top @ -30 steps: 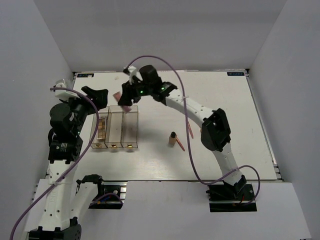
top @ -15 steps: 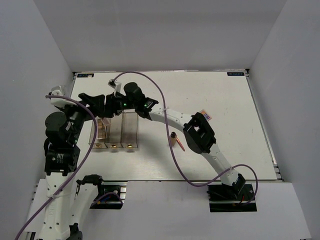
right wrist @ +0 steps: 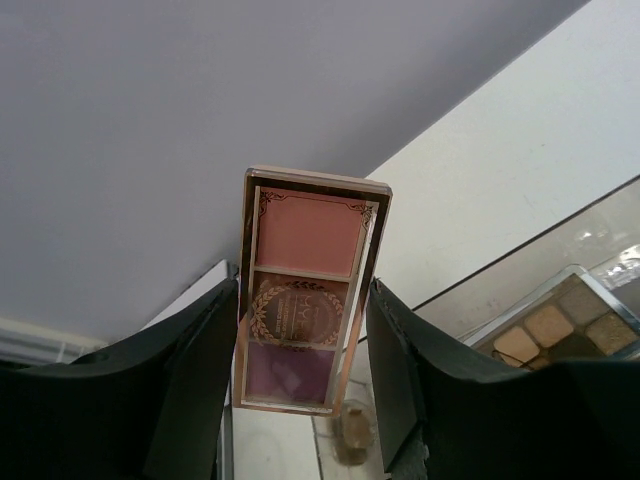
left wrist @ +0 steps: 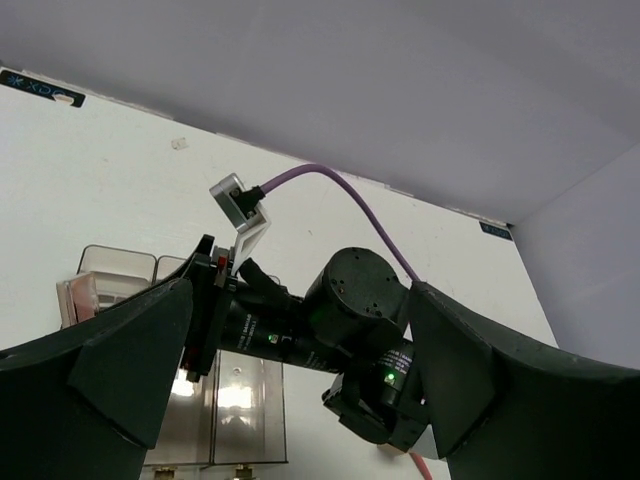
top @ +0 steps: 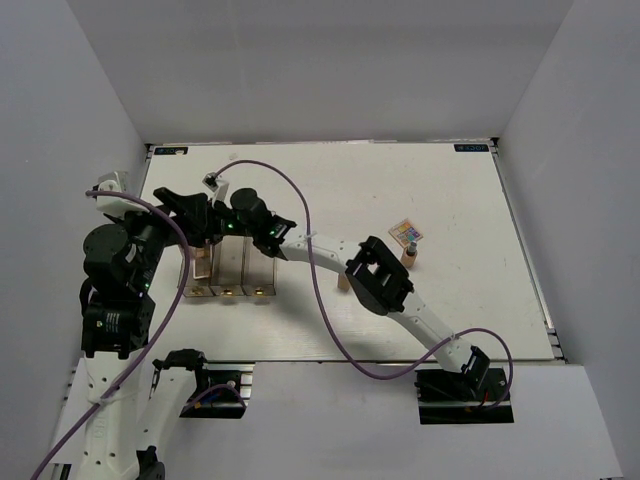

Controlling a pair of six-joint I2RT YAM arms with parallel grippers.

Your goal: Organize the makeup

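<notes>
right gripper [right wrist: 303, 345] clamped on pink palette [right wrist: 308, 300], held lengthwise along the fingers at the clear box [top: 245, 262] near desk's left edge, likely to slot it in beside brown palette [right wrist: 555, 325]. left gripper [left wrist: 290, 350] wide open, empty, idle high above the box. multicolour palette [top: 405, 232] lies loose toward the right edge

The right arm [top: 320, 247], gripping a palette [right wrist: 305, 330], is crowding the left gripper [top: 198, 215] over the box [top: 230, 272], leaving open table [top: 470, 200] rightward.

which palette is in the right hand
The pink palette, gripped in the right hand. The brown palette sits in the box; the multicolour palette is out on the table.
</notes>
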